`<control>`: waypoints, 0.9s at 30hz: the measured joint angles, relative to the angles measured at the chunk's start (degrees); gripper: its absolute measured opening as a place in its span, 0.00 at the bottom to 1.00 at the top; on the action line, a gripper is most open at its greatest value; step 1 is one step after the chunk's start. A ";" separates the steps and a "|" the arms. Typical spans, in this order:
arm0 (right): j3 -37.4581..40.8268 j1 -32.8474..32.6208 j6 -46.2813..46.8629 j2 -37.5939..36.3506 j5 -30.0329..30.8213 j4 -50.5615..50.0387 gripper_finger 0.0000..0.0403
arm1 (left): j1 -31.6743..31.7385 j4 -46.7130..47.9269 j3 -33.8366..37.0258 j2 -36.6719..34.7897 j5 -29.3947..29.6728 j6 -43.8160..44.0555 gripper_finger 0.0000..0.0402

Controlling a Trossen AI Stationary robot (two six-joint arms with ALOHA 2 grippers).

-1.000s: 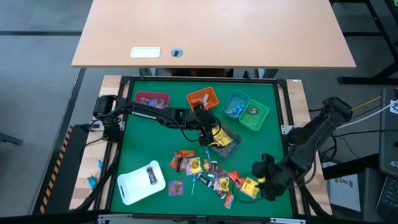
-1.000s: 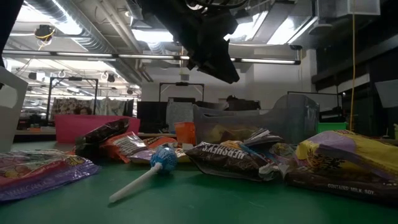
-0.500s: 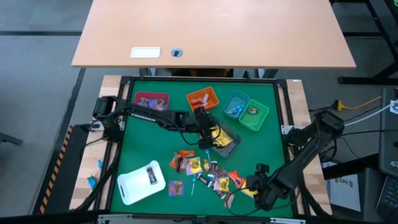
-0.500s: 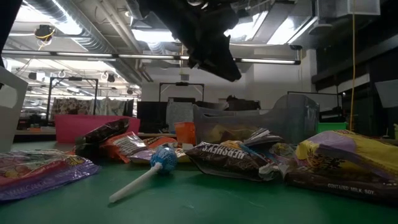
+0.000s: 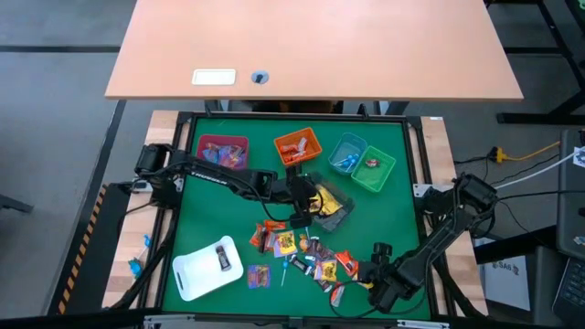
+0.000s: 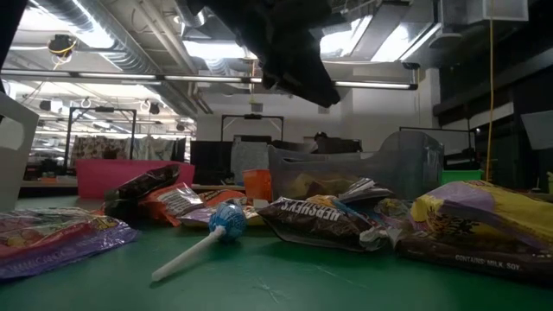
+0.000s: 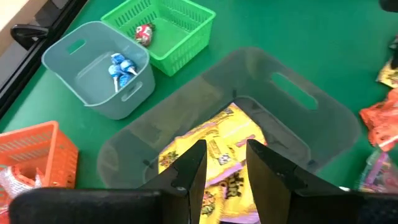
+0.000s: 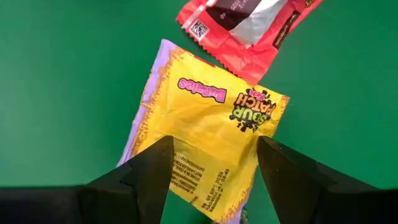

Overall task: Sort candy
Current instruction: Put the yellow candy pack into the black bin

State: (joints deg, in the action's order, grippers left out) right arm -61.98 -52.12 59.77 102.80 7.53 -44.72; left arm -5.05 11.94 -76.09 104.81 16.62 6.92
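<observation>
Five bins (image 5: 348, 153) behind the candy pile (image 5: 306, 255), tray (image 5: 196, 274) to its left.

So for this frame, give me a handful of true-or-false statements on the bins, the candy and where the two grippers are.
1. The light blue plastic bin holds blue-wrapped lollipops. True.
2. The right gripper is open over a yellow Sour Patch packet lying on the green mat. True.
3. The green mesh basket is packed full of yellow packets. False: only one small red and white sweet shows in it.
4. The left gripper hangs above the white rectangular tray. False: it is over the clear grey bin, which holds yellow packets.
5. A blue lollipop with a white stick lies on the mat. True.
</observation>
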 joint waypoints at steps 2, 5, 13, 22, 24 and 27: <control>-0.08 0.00 -0.03 0.45 -0.34 0.13 0.56 | -0.42 -0.01 0.00 0.00 0.01 0.00 0.25; -0.08 0.00 -0.22 0.55 -1.04 0.67 0.49 | -0.93 0.00 0.00 0.00 0.01 -1.09 0.25; -0.03 0.00 -0.38 0.59 -1.07 1.78 0.21 | -2.68 1.56 -0.02 -0.22 0.17 -5.98 0.25; -3.22 0.91 -5.30 0.77 -1.16 -3.82 0.02 | -4.72 15.70 -0.04 -4.57 0.27 4.69 0.25; -5.58 1.80 -7.20 0.77 -0.97 -7.09 0.04 | -5.33 18.67 -0.04 -5.26 0.25 8.17 0.25; -9.26 3.39 -12.25 0.75 -0.12 -12.72 0.02 | -6.44 21.50 -0.07 -5.51 0.27 12.00 0.25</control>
State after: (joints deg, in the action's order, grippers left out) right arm -71.25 -48.73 47.52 103.55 7.41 -57.44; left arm -11.49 33.44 -76.17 99.31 16.90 18.91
